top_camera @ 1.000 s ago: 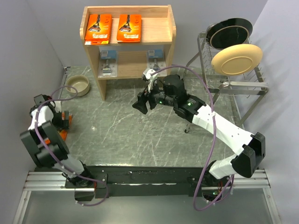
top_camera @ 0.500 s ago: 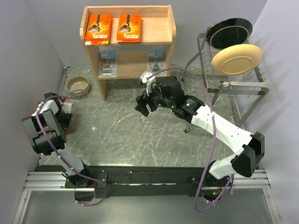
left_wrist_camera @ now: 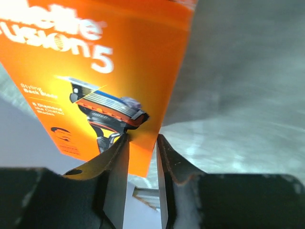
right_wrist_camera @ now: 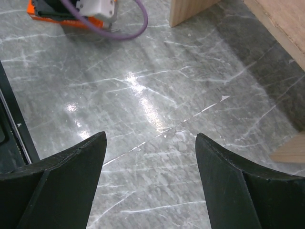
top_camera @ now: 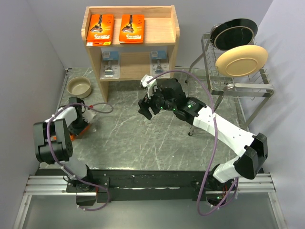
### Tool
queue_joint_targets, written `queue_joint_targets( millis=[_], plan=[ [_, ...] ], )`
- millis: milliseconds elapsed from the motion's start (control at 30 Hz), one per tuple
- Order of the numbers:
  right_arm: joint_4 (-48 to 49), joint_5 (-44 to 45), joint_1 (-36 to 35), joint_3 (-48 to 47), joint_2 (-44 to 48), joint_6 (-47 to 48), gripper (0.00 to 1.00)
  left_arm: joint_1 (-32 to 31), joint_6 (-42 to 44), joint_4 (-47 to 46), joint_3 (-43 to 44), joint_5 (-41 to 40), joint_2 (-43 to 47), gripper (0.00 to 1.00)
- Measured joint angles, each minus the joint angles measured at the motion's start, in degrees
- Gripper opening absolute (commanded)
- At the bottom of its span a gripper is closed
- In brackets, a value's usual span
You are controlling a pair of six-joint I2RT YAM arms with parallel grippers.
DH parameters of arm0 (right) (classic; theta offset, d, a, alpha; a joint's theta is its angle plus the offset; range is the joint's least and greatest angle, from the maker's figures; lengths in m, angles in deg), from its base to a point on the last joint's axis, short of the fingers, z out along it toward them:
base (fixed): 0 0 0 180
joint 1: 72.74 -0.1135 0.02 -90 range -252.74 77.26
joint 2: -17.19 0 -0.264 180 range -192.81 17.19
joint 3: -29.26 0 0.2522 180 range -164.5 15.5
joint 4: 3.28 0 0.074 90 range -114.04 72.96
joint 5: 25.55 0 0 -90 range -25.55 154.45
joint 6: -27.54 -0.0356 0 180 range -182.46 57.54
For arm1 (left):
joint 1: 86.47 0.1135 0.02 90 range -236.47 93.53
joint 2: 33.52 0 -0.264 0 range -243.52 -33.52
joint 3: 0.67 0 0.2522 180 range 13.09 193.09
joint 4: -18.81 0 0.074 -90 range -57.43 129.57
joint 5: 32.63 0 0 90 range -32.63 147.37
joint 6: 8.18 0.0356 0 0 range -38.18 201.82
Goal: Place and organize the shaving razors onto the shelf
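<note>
On the shelf (top_camera: 164, 33), two orange shaving razor packs (top_camera: 100, 28) (top_camera: 132, 28) lie side by side on the top tray. Two clear blister packs (top_camera: 110, 64) (top_camera: 158, 59) stand on the lower board. A third orange razor pack (left_wrist_camera: 95, 71) is at the table's left side, mostly hidden under my left gripper (top_camera: 80, 126) in the top view. My left gripper (left_wrist_camera: 142, 148) is shut on that pack's lower corner. My right gripper (top_camera: 147, 106) hovers open over the table in front of the shelf, with only bare marble between its fingers (right_wrist_camera: 71, 181).
A beige bowl (top_camera: 78, 87) sits left of the shelf. At the right stands a wire dish rack (top_camera: 248, 88) holding a black plate (top_camera: 233, 31) and a cream plate (top_camera: 241, 59). The shelf's leg (right_wrist_camera: 190, 9) is close ahead of my right gripper. A grey wall borders the left.
My left gripper closed on the orange pack and swung away from the left wall toward the table's middle. My right gripper stayed nearly in place and stayed open.
</note>
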Motion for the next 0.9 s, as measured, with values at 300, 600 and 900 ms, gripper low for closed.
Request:
queue_joint_targets(
  millis=[300, 600, 900],
  plan=[
    [-0.2, -1.2, 0.8, 0.0, 0.0, 1.2, 0.81, -3.8, 12.7, 10.9, -3.5, 20.4, 11.6, 0.24],
    [3.0, -6.8, 1.8, 0.0, -3.3, -3.2, 0.77, 3.9, 16.0, 18.3, 5.5, 36.9, 23.5, 0.69],
    [14.0, -11.9, 0.7, -4.6, -22.5, -26.6, 0.78, 9.2, -16.2, 9.4, 9.0, 41.0, 32.0, 1.0]
  ],
)
